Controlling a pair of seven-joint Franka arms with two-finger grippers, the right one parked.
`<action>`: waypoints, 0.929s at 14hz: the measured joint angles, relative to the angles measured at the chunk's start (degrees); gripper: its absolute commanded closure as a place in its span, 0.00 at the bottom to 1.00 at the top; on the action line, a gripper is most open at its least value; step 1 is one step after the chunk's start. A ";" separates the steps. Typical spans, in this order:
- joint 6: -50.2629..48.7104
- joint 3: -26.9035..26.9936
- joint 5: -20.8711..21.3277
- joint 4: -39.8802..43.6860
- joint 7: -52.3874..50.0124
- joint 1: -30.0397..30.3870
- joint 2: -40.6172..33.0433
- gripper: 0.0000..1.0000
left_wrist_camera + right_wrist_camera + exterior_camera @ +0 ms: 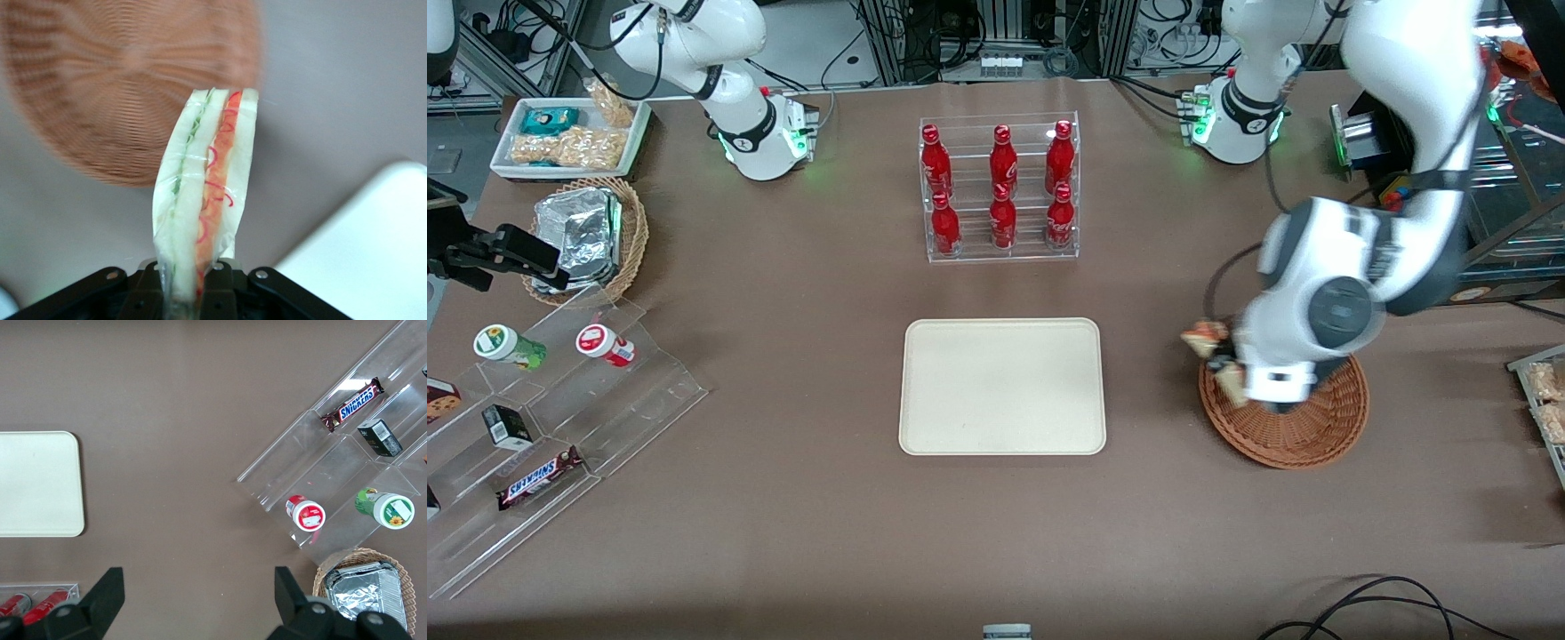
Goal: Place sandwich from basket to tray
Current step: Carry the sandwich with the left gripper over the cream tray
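Pincer (pixel 190 287) grips sandwich (pixel 203 200) (wrapped) above basket (pixel 1303 427) rim, beside tray (pixel 1001 387).

Wrapped sandwich (pixel 203 200) in claw (pixel 190 283), lifted above basket (pixel 1303 427); tray (pixel 1002 387) bare.

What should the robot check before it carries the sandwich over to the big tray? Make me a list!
1. Sandwich held by the gripper: ok, its end sits clamped between the fingers.
2. Sandwich lifted out of the basket: ok, it hangs above the basket's edge nearest the tray.
3. Tray has bare room for it: ok.
4. Path from basket to tray: ok, only bare tabletop lies between them.
5. Bottle rack out of the way: ok, it stands farther from the front camera than the tray.
6. Grip firm enough not to slip: cannot tell.
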 measured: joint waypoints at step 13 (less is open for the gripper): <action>16.25 -12.79 15.56 17.53 -0.86 -13.74 22.03 0.96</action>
